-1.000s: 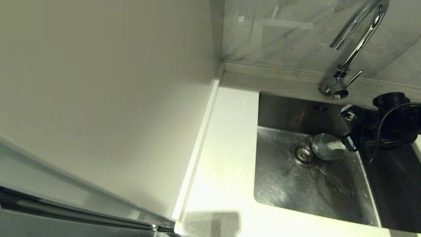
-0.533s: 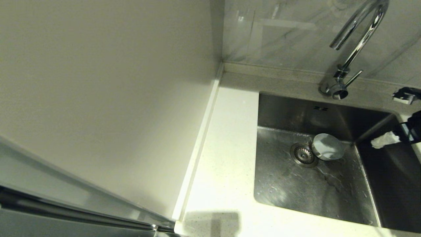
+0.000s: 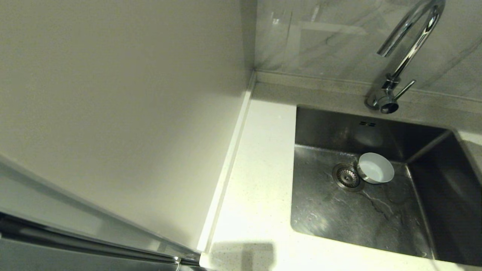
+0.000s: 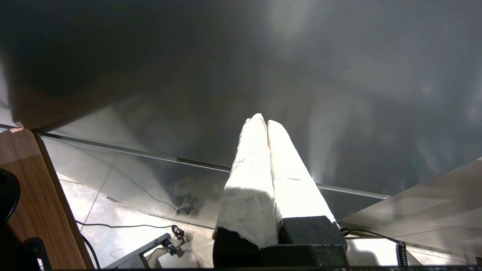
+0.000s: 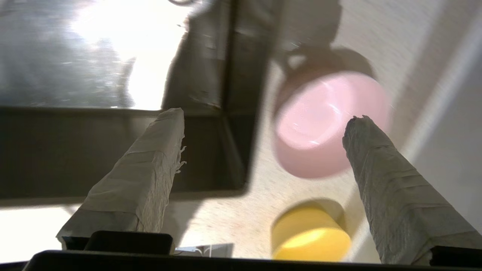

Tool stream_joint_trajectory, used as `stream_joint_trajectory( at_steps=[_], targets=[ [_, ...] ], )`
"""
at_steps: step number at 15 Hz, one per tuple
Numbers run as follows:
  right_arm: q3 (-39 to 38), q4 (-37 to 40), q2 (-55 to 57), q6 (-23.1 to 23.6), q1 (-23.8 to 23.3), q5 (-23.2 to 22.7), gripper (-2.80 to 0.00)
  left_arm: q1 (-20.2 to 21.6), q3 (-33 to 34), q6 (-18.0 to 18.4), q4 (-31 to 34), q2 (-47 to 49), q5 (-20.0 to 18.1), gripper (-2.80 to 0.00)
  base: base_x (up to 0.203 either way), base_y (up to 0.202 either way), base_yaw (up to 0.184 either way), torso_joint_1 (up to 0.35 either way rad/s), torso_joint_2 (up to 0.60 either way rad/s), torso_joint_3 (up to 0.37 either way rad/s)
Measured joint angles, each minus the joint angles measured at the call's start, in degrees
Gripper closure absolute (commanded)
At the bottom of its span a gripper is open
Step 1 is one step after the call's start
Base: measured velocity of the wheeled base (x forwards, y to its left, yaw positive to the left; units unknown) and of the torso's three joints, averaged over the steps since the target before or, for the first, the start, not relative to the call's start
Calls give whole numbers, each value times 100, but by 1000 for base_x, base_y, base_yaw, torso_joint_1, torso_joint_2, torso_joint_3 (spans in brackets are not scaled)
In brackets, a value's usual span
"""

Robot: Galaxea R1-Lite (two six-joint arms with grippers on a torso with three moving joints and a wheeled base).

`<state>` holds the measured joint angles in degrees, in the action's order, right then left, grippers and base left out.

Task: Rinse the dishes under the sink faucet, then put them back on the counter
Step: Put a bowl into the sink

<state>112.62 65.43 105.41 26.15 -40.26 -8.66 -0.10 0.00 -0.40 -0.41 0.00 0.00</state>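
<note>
Since a second ago my right hand (image 5: pixel 263 116) has let go of the pale blue bowl (image 3: pixel 375 173) and swung out of the head view; that bowl now sits alone on the floor of the sink (image 3: pixel 361 218), just beside the drain (image 3: pixel 347 176), with the faucet (image 3: pixel 406 49) standing over the far rim and no water that I can see running. My right hand is spread wide and empty, and hangs above the bench (image 5: pixel 226 214) beside the sink's corner. The pink bowl (image 5: pixel 327 124) lies ahead of me, nearer my right-side finger (image 5: pixel 391 188) than the other; the yellow bowl (image 5: pixel 310 235) sits closer in, just beside it.

I judge the pink bowl is next. To take it well I should shift over until its rim lies between my fingers, come down straight, pinch the wall and not the slippery inside, and keep clear of the yellow one.

The bench is pale, speckled stone; the steel basin is wet-streaked. Grey marbled tiles back the sink. My left hand (image 4: pixel 266 122) is parked away from the work, fingers pressed together, holding nothing
</note>
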Motion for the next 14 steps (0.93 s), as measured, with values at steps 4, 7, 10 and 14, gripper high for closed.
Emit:
stream_joint_trajectory(
  at_steps=[4, 7, 10, 14],
  targets=[
    [60, -228, 302, 100, -316, 171, -280, 0, 0, -1, 0, 0, 0, 0, 0, 0, 0, 0, 0, 0],
    [45, -247, 558, 101, -353, 418, -280, 0, 0, -1, 0, 0, 0, 0, 0, 0, 0, 0, 0, 0],
    [-34, -241, 727, 98, -350, 490, -280, 0, 0, -1, 1, 0, -1, 0, 0, 0, 0, 0, 0, 0],
    [-162, -194, 962, 111, -334, 583, -280, 0, 0, 0, 0, 0, 0, 0, 0, 0, 0, 0, 0, 0]
  ],
)
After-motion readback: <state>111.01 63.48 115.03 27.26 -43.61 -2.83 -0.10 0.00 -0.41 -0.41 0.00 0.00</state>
